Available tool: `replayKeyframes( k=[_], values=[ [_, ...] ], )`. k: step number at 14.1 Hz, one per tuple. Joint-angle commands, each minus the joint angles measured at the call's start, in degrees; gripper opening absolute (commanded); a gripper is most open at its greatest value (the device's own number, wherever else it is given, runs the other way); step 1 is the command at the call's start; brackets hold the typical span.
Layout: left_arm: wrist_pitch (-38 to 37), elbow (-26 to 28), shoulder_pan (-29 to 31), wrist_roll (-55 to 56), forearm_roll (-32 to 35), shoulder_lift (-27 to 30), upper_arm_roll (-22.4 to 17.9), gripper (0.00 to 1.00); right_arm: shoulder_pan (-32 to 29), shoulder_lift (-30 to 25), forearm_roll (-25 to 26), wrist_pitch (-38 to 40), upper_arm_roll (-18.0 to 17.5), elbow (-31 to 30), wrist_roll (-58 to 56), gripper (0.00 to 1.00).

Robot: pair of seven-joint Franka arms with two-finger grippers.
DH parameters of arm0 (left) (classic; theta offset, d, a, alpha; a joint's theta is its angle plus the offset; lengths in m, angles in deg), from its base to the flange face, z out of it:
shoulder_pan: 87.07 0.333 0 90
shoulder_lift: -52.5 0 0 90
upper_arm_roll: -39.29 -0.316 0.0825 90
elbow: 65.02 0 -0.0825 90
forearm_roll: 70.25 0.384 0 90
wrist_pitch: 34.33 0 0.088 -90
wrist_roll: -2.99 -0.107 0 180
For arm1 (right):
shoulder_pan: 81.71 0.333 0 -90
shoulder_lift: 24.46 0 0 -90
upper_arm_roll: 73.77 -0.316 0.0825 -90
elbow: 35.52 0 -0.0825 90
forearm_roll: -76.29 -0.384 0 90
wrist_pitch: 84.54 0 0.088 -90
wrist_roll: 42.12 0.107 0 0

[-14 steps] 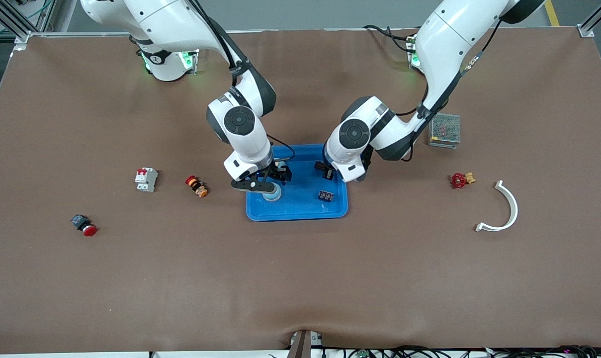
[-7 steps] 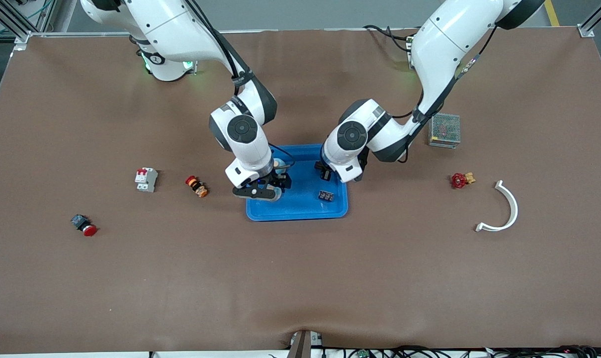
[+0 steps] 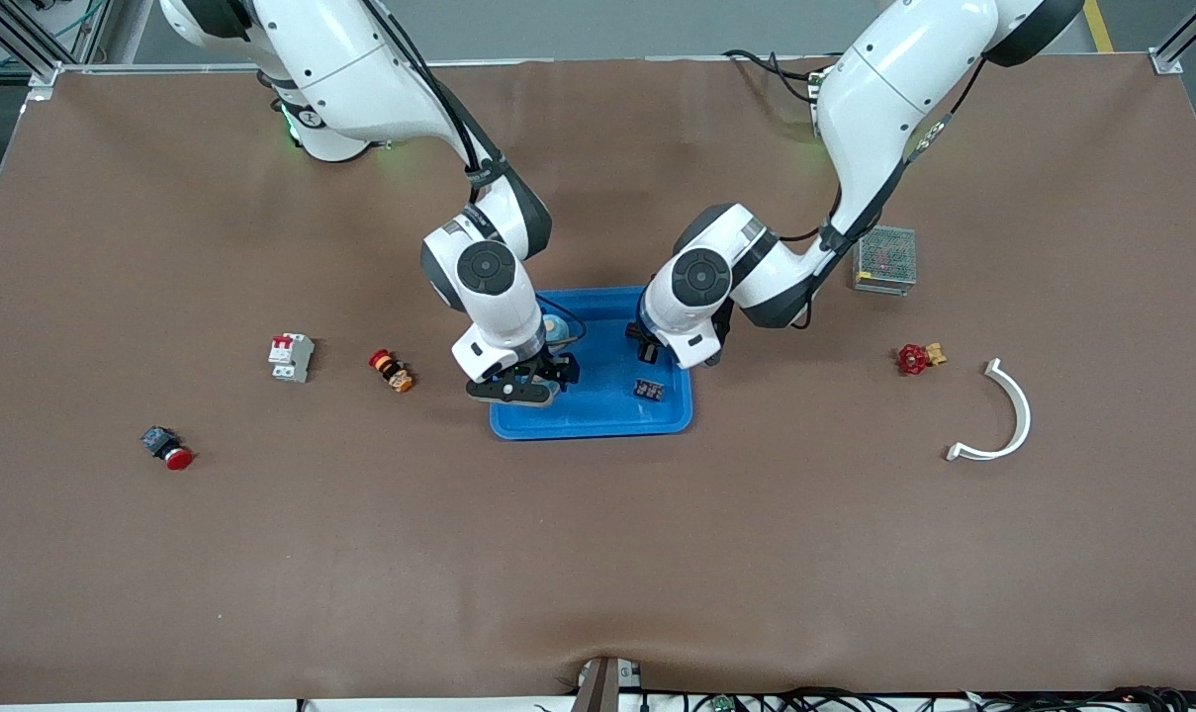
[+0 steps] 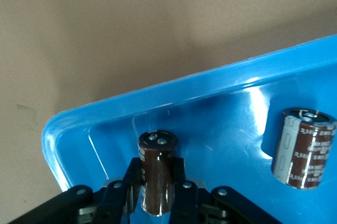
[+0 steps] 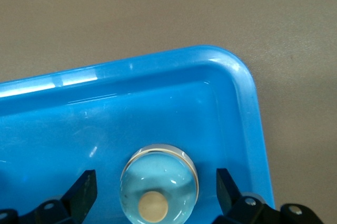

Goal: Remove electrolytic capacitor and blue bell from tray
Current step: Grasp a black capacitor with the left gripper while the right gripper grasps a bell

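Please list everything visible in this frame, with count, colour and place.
tray: one, blue, mid-table
capacitors: two, dark brown; one held, one on its side in tray
bell: one, light blue, in tray
breaker: one, white, toward right arm's end
buttons: two, red and orange, same end
valve: one, red, toward left arm's end
curved strip: one, white, beside valve
mesh box: one, grey
left gripper: shut on capacitor
right gripper: open around bell

Dark brown cylindrical capacitor [image 4: 157,171], on its side, clamped between the left end effector [image 4: 158,192] fingers over the blue tray [image 4: 210,92], round pale bell [image 5: 159,188] with centre button, sitting in the tray between the right end effector [image 5: 157,192] fingers, untouched
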Motion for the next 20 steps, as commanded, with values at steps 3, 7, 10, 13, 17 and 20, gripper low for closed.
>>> replayKeyframes(
  k=[3, 7, 10, 13, 17, 20],
  values=[
    [-0.4, -1.66, 0.27, 0.65, 1.94, 0.51, -0.35, 0.0, -0.2, 1.17, 1.8, -0.11, -0.16, 0.97, 1.04, 1.0],
    [-6.89, -5.87, 0.19, 0.56, 4.49, 1.65, -0.17, 0.0, -0.03, 1.17, 1.8, -0.02, -0.24, 0.97, 1.04, 1.0],
    [-9.1, -6.76, 0.71, -1.18, 4.5, 5.07, -0.08, 0.0, 0.15, 1.26, 1.8, -0.02, -0.24, 0.97, 1.04, 1.0],
    [-12.26, -6.76, 1.41, -5.05, 4.5, 8.32, -0.26, 0.0, 0.59, 1.35, 1.8, -0.02, -0.24, 0.97, 1.04, 1.0],
    [-20.78, -6.23, 5.18, -13.66, 4.5, 12.81, 0.0, 0.0, 0.85, 2.31, 1.8, -0.46, -0.24, 0.97, 1.04, 1.0],
    [-24.2, -5.88, 7.73, -19.18, 4.41, 14.66, 0.09, 0.0, 1.11, 2.4, 1.8, -0.46, -0.24, 0.97, 1.04, 1.0]
  ],
)
